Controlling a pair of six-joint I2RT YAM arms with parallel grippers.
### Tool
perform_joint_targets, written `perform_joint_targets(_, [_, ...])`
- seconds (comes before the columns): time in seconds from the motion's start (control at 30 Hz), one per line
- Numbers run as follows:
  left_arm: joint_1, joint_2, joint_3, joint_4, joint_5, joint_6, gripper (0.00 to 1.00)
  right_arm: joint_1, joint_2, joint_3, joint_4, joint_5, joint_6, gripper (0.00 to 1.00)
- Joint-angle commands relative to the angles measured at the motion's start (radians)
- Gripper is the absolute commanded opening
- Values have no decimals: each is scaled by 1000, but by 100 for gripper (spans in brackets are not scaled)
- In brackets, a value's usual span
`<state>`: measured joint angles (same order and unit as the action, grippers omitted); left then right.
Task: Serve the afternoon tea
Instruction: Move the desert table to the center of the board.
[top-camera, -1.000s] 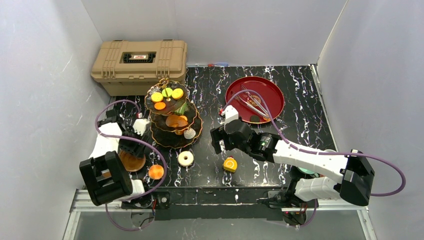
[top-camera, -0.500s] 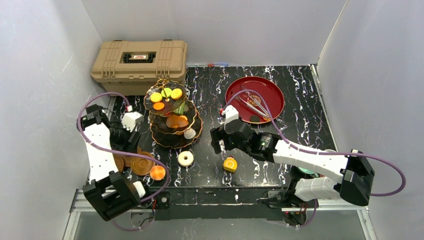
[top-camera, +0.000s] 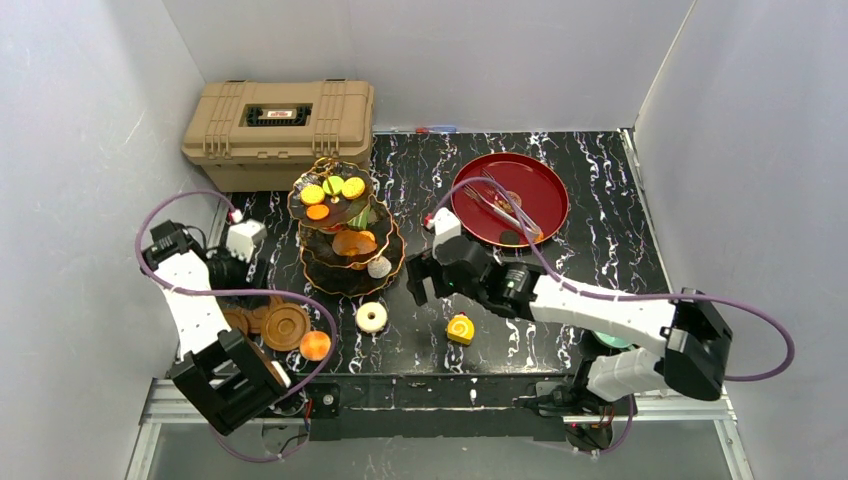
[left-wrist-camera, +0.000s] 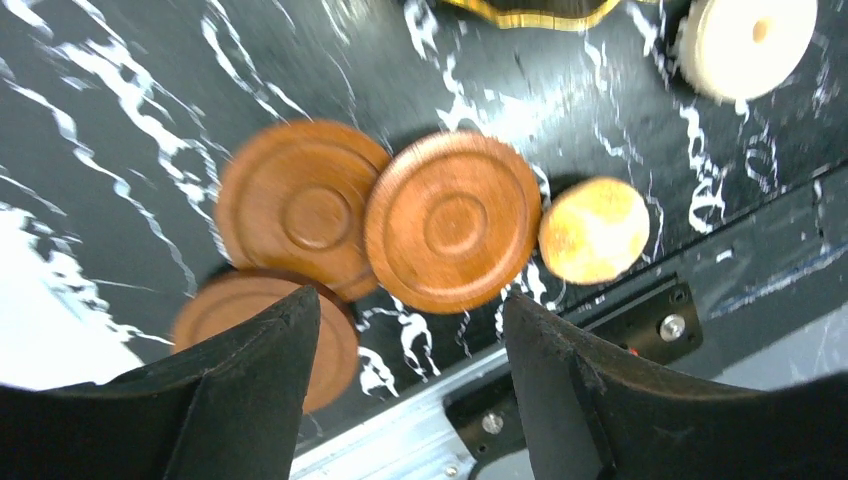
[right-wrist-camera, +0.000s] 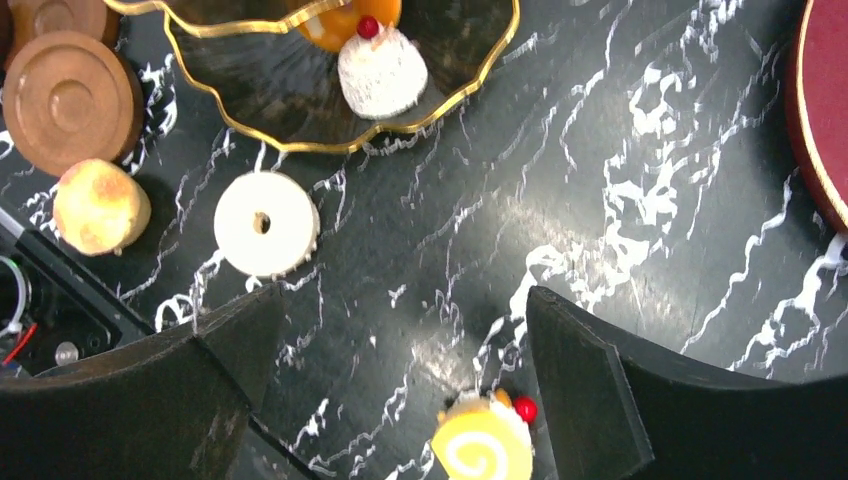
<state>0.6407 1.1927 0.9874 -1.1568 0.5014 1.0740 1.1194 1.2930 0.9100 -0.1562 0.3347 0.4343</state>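
Right wrist view: the right fingers (right-wrist-camera: 590, 400) stand spread wide and empty over the counter (right-wrist-camera: 620, 200), the yellow roll cake (right-wrist-camera: 478, 447) lying between them, close in toward the wrist — the white donut (right-wrist-camera: 266, 223) sits out beyond one finger, near the stand (right-wrist-camera: 250, 90). The left fingers (left-wrist-camera: 250, 400), parted and holding nothing, hover over the brown saucers (left-wrist-camera: 452, 222) — so the right arm looks nearer both sweets

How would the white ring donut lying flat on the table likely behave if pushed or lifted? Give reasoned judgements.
The white ring donut lies flat on its broad face, so a push would probably slide it, not roll it. Its curved rim might slip in a pinch grip. Tipped on edge, it could well roll.
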Motion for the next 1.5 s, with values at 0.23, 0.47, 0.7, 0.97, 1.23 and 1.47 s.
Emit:
perform_joint_targets(0.23, [-44,-49,59,-26,108,-67,67,0,224,689,-43,-29,-259,98])
perform_joint_targets(0.47, [-44,-36,80,-34,116,-83,68,-10,430,996,-74,-128,-389,98])
perform_joint_targets(0.7, [-44,-11,124,-43,125,-103,68,-136,680,1352,-239,-498,-393,98])
perform_joint_targets(0.97, [-44,-8,140,-44,122,-105,68,-180,695,1292,-144,-619,-423,98])
perform_joint_targets(1.23, [-44,-3,165,-44,127,-124,68,-211,740,1247,-33,-801,-361,90])
perform_joint_targets(1.47, [-44,0,177,-44,113,-126,68,-218,751,1214,60,-844,-326,66])
